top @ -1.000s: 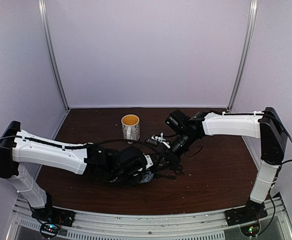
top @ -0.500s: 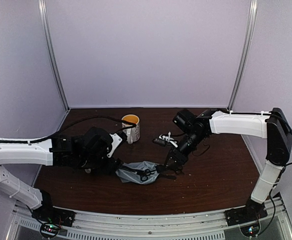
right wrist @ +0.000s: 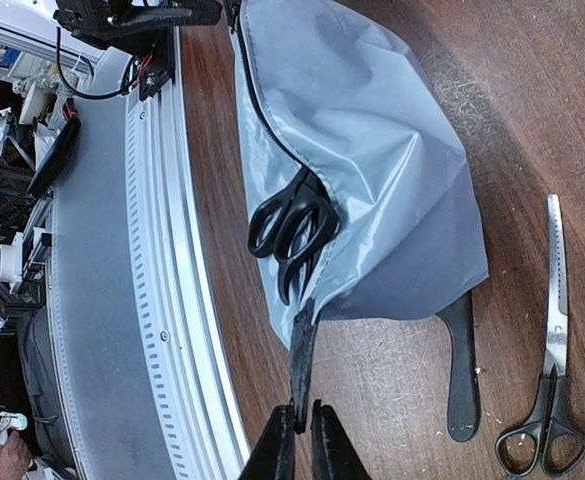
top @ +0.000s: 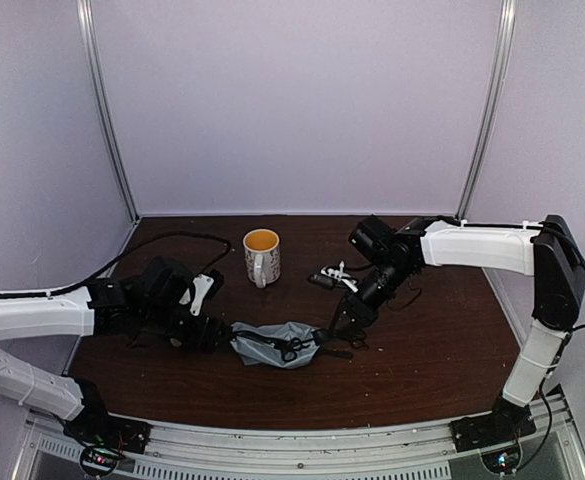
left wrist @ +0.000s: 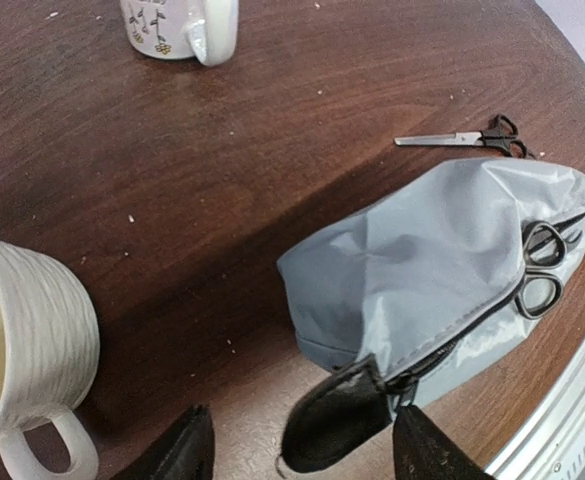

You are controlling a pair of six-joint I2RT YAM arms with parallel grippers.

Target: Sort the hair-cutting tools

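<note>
**Operator:** What is my left tool (left wrist: 304, 452) doing?

**Describer:** Your left tool is spread wide and grips nothing. The black end tab (left wrist: 330, 432) of the grey pouch (left wrist: 427, 265) lies in the gap between its fingers, unpinched. The pouch stretches ahead of the tool and to its right, its zip edge raised above the brown table (left wrist: 222, 180).

**Operator:** Where are the scissors from there?

**Describer:** One pair of scissors (left wrist: 539, 268) sits at the pouch's far end, ahead and right of your left tool. Its black handle loops poke out of the zip opening. A second pair of scissors (left wrist: 464, 138) lies bare on the table, farther ahead, just beyond the pouch and apart from it. A ribbed cream mug (left wrist: 22, 340) stands near the tool on its left. A patterned mug (left wrist: 177, 25) stands well ahead.

**Operator:** And my right tool (right wrist: 303, 440)?

**Describer:** Your right tool is pinched tight on a thin black strap (right wrist: 303, 365) at the pouch's zip end. The handles of the pouched scissors are just ahead of it, beside that strap. The loose pair lies on the table to the tool's right, handles nearest the tool and blades pointing away. It does not touch the pouch.
</note>
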